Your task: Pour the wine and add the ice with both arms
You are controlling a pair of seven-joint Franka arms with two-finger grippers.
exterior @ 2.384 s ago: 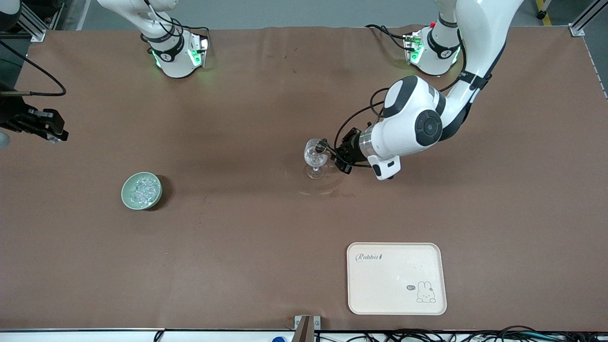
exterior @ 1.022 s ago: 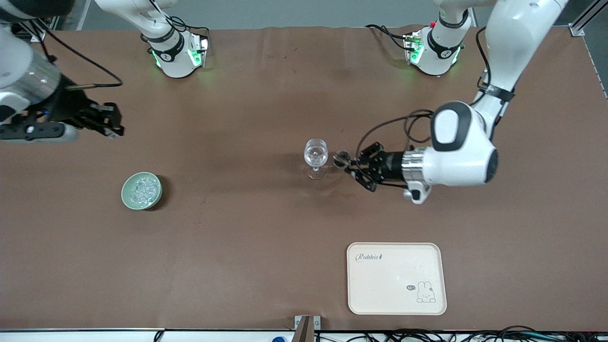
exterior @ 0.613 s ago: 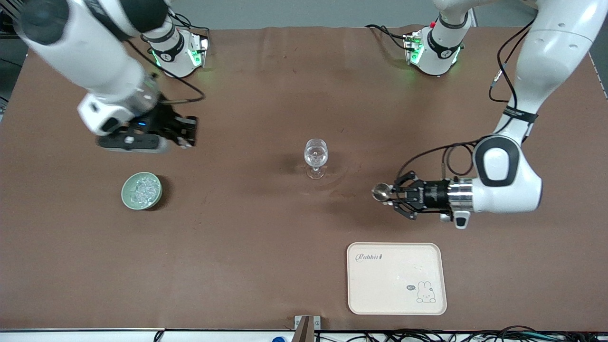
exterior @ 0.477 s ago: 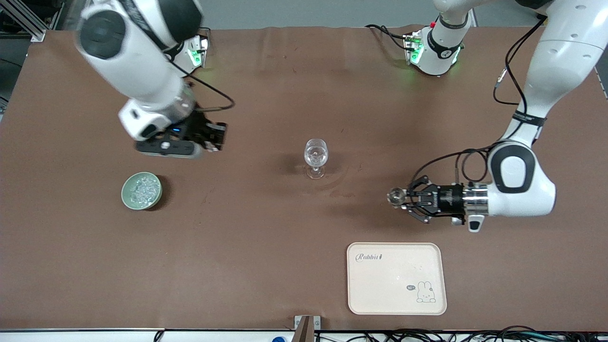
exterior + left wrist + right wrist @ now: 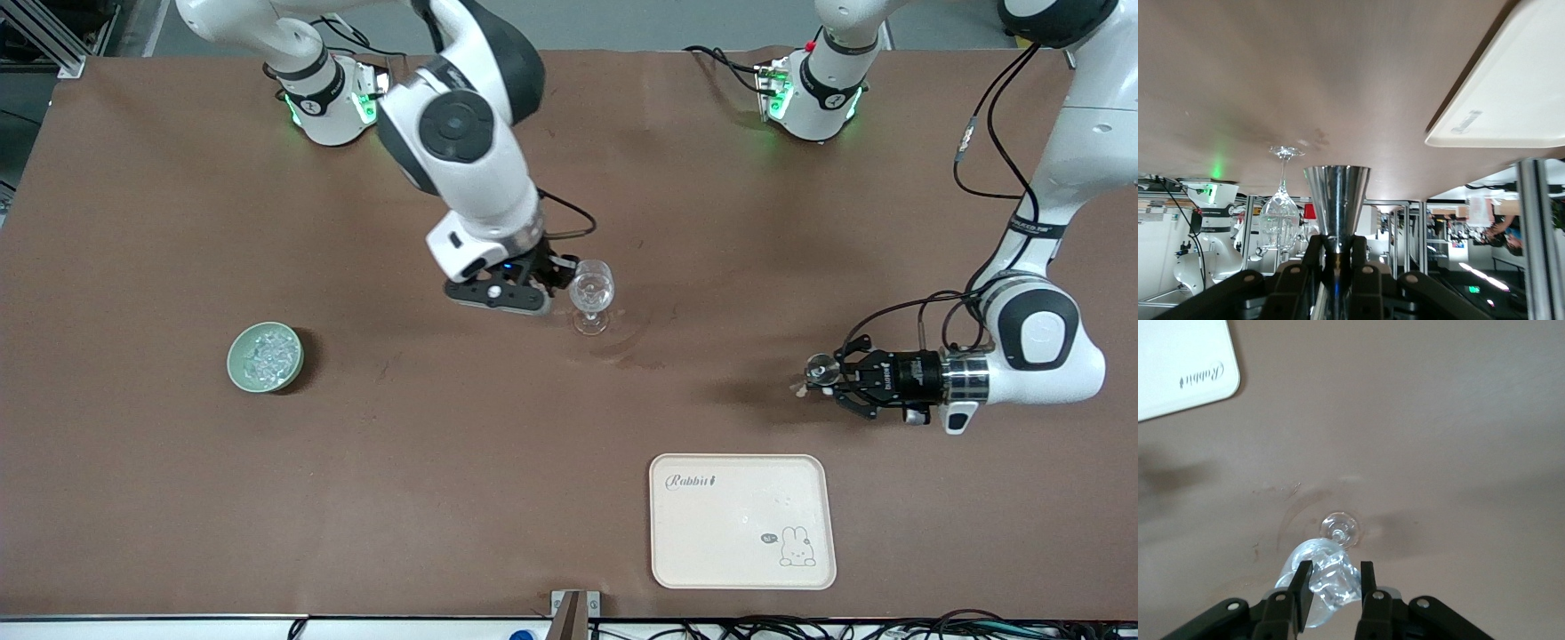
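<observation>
High front camera facing robots, both wrist cameras close, sharing stemmed glass (image 5: 591, 292).

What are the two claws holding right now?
Left gripper: shut on a small metal cup, over bare table.
Right gripper: shut on an ice chunk, over the stemmed glass.
</observation>
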